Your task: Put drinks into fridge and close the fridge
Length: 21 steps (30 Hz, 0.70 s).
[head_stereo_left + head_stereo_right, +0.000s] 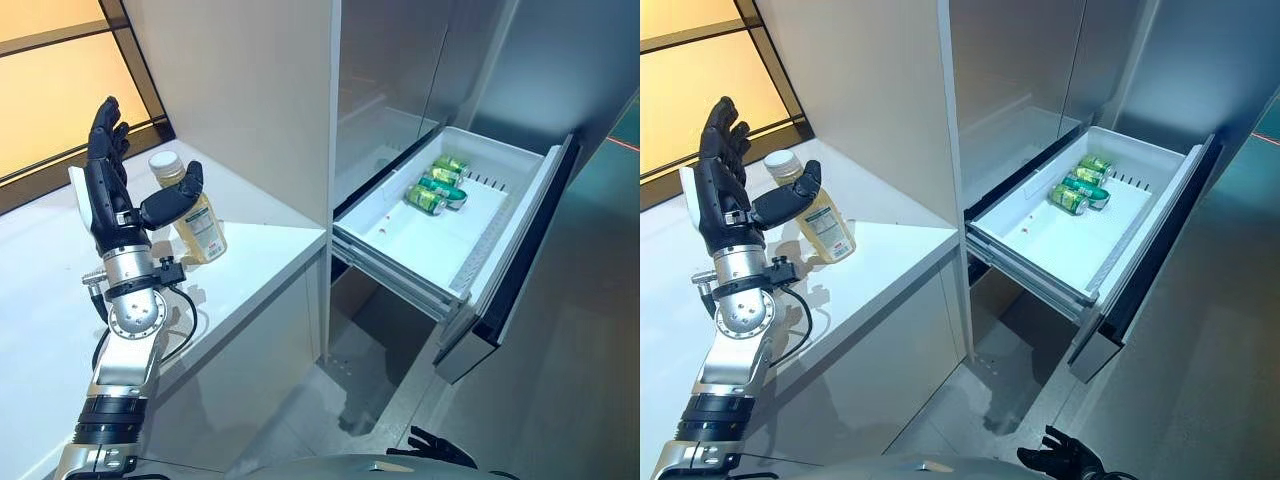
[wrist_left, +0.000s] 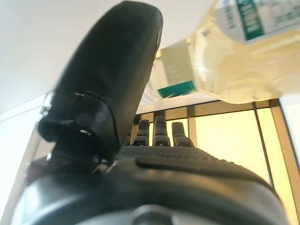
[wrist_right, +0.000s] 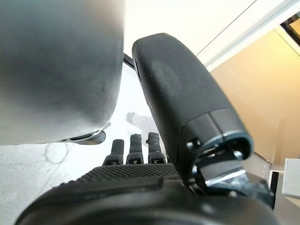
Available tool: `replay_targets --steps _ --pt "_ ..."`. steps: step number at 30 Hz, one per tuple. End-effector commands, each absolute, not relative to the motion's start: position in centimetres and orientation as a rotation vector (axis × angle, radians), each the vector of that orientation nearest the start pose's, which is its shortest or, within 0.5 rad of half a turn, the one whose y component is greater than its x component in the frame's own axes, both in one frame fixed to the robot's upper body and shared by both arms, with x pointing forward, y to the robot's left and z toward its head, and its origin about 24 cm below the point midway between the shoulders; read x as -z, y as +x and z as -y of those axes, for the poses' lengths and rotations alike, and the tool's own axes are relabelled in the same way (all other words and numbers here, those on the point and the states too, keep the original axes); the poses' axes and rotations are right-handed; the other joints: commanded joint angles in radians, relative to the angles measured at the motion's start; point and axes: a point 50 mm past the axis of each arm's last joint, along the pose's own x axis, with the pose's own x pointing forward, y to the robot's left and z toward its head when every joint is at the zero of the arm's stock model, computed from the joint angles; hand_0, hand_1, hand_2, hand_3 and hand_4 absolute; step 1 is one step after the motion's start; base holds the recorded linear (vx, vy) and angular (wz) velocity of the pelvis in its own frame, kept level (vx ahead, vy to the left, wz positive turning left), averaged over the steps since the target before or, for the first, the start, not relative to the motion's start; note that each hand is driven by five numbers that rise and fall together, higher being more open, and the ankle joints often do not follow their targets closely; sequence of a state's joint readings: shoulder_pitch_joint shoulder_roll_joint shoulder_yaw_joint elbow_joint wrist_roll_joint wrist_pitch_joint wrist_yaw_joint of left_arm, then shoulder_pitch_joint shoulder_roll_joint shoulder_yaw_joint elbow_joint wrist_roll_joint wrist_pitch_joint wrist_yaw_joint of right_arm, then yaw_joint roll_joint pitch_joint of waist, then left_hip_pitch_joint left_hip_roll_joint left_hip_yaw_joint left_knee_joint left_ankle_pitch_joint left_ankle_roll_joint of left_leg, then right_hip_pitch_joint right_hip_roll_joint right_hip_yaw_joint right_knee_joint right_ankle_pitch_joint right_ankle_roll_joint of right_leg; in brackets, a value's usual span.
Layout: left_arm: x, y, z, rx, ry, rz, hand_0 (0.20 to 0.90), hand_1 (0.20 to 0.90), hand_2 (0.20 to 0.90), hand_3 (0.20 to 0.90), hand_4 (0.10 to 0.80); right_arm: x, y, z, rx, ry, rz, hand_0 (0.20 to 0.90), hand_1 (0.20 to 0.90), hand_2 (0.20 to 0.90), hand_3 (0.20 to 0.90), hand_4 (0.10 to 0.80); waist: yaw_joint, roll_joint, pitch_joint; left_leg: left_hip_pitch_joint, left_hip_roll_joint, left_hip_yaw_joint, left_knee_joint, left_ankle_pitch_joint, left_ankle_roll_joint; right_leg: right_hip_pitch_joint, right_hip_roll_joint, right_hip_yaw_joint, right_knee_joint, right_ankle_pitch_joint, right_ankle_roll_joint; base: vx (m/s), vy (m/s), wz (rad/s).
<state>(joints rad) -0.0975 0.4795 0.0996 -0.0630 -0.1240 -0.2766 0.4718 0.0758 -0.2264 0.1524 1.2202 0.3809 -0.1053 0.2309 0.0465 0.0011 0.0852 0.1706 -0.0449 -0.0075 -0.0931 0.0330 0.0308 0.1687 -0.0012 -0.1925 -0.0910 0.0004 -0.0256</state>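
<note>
With the bottle [image 1: 190, 212] upright on the counter [image 1: 260, 250] and the left hand [image 1: 108, 190] spread wide, thumb close to it, the fingers should be closed squarely round its middle before it is carried to the open drawer [image 1: 440, 225].

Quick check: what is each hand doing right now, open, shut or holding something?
Left hand: open, fingers straight, thumb close to the bottle, not gripping it.
Right hand: low by the floor, open, holding nothing.
</note>
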Motion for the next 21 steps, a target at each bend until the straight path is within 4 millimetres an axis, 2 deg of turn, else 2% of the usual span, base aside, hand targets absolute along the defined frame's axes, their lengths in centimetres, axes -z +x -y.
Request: replay_targets --steps 1,21 --pt "-18.7 25.8 -25.3 -0.452 0.246 0.735 0.900 0.900 0.900 0.900 0.800 16.3 8.8 20.3 -0.021 0.167 -1.110 0.900 0.900 0.900 0.900 0.800 -0.017 0.014 -0.020 0.009 0.011 0.076 0.006 -0.084 -0.005 -0.006 -0.017 0.009 0.068 -0.055 0.070 0.000 0.000 0.00" --pt "-16.1 27.2 -25.8 -0.436 0.203 0.525 0.900 0.900 0.900 0.900 0.800 16.2 9.0 20.7 -0.037 0.148 -1.123 0.900 0.900 0.900 0.900 0.800 -0.026 0.020 -0.019 0.020 0.011 0.089 0.006 -0.086 -0.004 0.002 -0.016 0.018 0.067 -0.057 0.074 0.002 0.002 -0.01"
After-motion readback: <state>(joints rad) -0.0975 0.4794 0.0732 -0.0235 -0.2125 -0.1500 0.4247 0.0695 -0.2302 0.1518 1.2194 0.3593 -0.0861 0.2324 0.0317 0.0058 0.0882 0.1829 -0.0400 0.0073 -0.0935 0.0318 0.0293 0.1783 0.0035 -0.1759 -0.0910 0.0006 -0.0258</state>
